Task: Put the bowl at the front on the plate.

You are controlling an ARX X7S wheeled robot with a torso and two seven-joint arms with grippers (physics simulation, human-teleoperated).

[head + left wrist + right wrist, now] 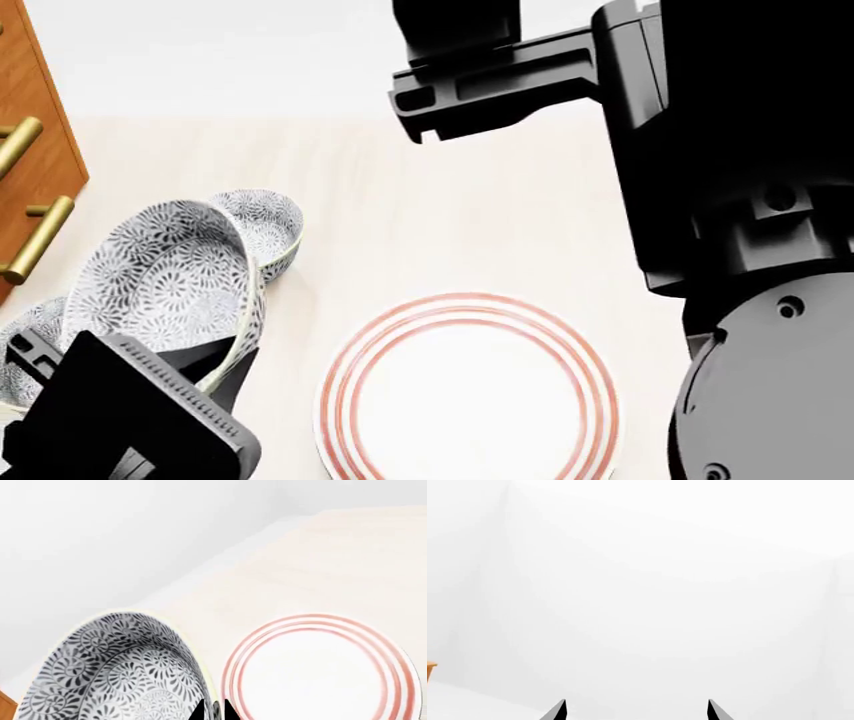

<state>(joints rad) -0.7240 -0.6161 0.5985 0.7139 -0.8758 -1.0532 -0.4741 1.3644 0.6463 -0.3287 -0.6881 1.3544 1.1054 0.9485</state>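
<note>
Spanning the scene, the pale table (pixel 441 210) carries the plate (pixel 470 395), bare and waiting near the front edge. Just left of it the bowl (pixel 167 275) hangs tilted, lifted clear and pinched at its rim by the left gripper (pixel 213 711), with two look-alike bowls (pixel 267 225) behind and below. The right gripper (pixel 636 711) idles with jaws apart, facing blank wall. Pickup looks done; carrying across and setting down remain.

Bright, even, washed-out renders; faint shadows; sharp focus
</note>
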